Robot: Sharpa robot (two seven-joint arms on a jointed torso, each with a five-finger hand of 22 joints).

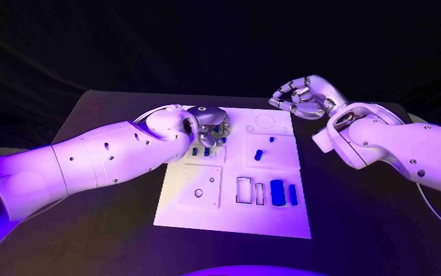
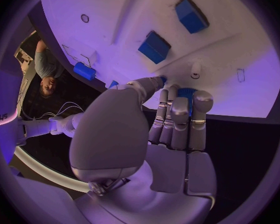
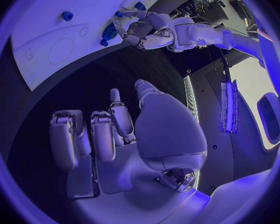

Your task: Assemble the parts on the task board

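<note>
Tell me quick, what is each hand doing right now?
Left hand: fingers part open by a blue part at the task board.
Right hand: holds nothing, fingers curled in, above the table.

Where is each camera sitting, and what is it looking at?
Head view: on the robot's head, looking down at the task board; both arms, the left hand and the right hand show.
Left wrist view: behind the left hand, facing the board; its fingers are part open by a blue part.
Right wrist view: behind the right hand, which holds nothing.
All three share the board.
</note>
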